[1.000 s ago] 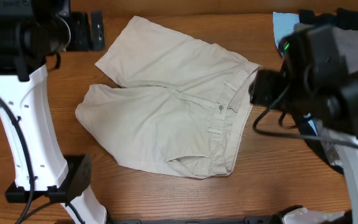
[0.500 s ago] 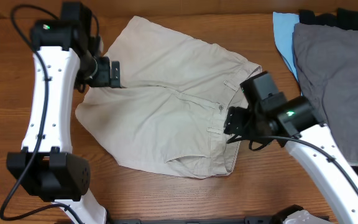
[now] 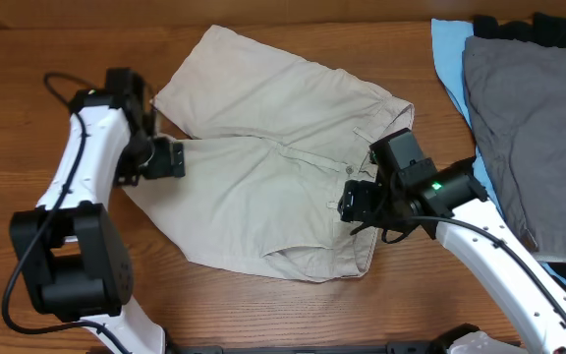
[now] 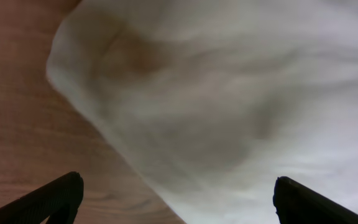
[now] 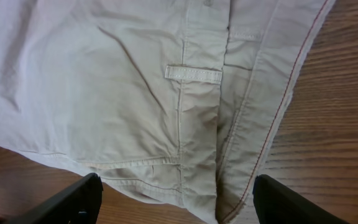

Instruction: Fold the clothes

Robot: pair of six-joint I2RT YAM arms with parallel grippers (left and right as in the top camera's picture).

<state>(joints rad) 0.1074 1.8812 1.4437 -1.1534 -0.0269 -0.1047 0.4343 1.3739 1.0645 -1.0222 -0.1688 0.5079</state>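
Spanning the middle of the tabletop (image 3: pixel 263 320), the beige shorts (image 3: pixel 263 177) lie flat with legs pointing to the left and waistband to the right. Bare wood shows along the near edge, to the far left, and in a strip between the waistband and the garment pile. That pile sits at the right edge: grey shorts (image 3: pixel 538 128) on a light blue garment (image 3: pixel 447 49), with a black garment (image 3: pixel 529 28) at the far end.

The left pincer (image 4: pixel 176 205) hangs released, fingers wide apart, above the rounded hem edge of the nearer leg, where cloth meets wood. The right pincer (image 5: pixel 179 202) is likewise released, fingers spread over the waistband beside its red-stitched edge. A belt loop (image 5: pixel 193 74) lies just ahead of it, and the button (image 3: pixel 350 169) further along.
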